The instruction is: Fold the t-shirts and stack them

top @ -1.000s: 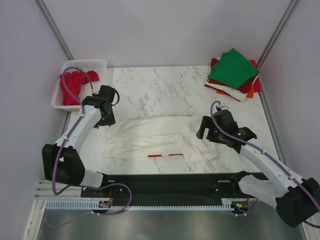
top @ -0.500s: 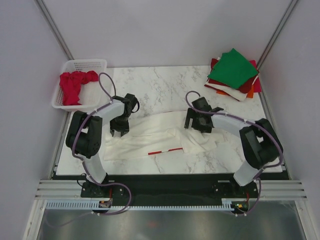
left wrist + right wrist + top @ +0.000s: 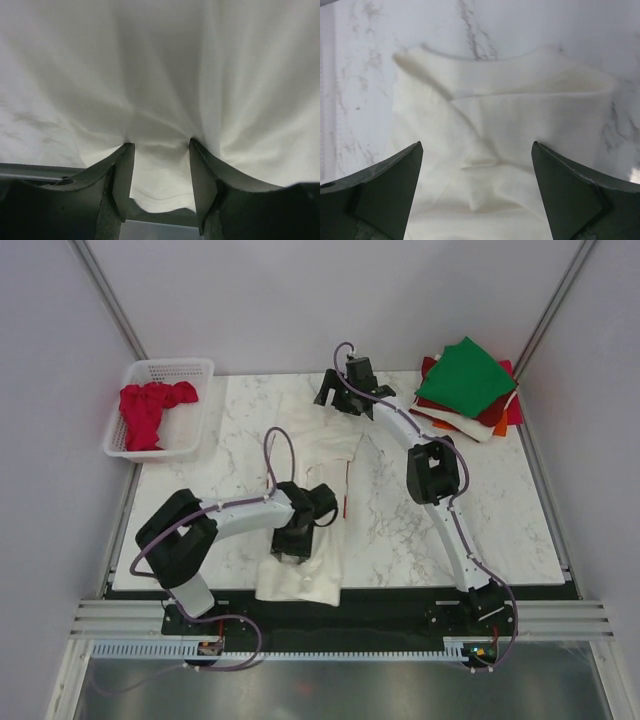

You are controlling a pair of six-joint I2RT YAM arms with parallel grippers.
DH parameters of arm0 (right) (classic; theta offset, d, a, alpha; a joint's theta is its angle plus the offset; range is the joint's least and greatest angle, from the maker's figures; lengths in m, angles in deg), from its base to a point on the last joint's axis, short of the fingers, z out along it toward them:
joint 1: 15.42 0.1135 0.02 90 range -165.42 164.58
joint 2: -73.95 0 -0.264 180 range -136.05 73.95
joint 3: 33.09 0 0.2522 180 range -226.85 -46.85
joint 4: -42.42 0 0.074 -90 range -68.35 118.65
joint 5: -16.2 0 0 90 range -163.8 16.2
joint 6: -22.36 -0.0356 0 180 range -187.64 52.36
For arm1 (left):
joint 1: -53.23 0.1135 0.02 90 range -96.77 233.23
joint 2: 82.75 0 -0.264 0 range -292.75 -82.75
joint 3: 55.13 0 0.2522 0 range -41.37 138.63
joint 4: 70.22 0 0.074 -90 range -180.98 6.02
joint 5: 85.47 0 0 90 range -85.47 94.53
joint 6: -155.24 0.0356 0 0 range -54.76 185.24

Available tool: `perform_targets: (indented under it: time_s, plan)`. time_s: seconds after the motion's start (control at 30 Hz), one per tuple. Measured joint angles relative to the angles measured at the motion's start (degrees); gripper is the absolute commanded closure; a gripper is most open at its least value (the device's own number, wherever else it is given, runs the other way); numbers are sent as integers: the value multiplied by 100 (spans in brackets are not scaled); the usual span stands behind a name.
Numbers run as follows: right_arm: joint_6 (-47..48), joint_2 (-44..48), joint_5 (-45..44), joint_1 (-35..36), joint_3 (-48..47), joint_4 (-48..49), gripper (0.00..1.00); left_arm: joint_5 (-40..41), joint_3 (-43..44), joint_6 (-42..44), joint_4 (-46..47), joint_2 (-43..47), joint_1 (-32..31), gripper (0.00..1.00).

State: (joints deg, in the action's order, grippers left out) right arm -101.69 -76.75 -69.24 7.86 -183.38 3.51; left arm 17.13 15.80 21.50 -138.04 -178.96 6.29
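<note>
Cream-white t-shirt (image 3: 322, 455): stretched lengthwise across table (image 3: 450, 520), near hem draped over near edge, far end reaching toward stack of folded t-shirts (image 3: 465, 385).

Left gripper (image 3: 161, 144): at near end, fingers half open, pressing on the cloth. Risk: cloth only pressed, with no fold held. On slip, expect loss of tension and slide of hanging hem off table. Avoid hard pulls toward near edge.

Mid-section: creased and doubled beside red strip (image 3: 346, 495). Risk: creases pressed into next fold, giving a lopsided packet. Smooth before folding.

Right gripper (image 3: 477, 150): at far end, fingers spread wide, holding nothing, poised above rumpled cloth. Risk: closing on one loose layer or on bare marble, leaving far end unpinned.

Beyond: right arm running near stack. Risk: sweep dislodging green top piece. Red t-shirt (image 3: 148, 412) in basket (image 3: 190, 370): well apart, likely unaffected.
</note>
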Motion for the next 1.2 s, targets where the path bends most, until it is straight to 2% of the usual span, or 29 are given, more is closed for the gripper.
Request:
perform_targets:
  time_s: [0.07,0.17,0.3,0.47,0.63,0.73,0.77,0.87,0.9,0.97,1.03,1.2]
  plan:
    - [83,-407,439,-37,-577,332,2,-516,157,-365,155,11,-710,43]
    - [214,-219,780,-107,-116,815,2,-1036,501,-684,310,173,-1292,43]
    - [509,673,848,-271,1123,1110,2,-1235,796,-844,341,772,-1292,45]
    - [815,2448,605,-483,2754,1263,2,-1073,787,-890,90,1453,-1272,45]
    - [772,4367,466,-501,4638,1558,2,-750,107,-1102,-114,1711,-1272,47]
    - [682,4966,619,-407,5626,1711,2,-468,-470,-1307,-212,1733,-1270,47]
    - [664,4994,695,-358,5869,1759,2,-356,-625,-1346,-249,1766,-1257,47]
    - [555,4833,1058,-208,6297,1810,13,-101,-782,-1351,-267,1884,-1075,49]
    - [450,4684,1342,-157,6354,1930,20,-44,-778,-1344,-232,1912,-988,49]
    - [98,4376,1926,-83,6334,2345,25,74,-745,-1316,-188,1989,-785,49]
    - [-264,3919,2441,13,6081,2774,26,162,-710,-1257,-192,2133,-678,49]
    - [-802,2522,3093,304,4642,3121,31,219,-562,-942,-413,2944,-680,48]
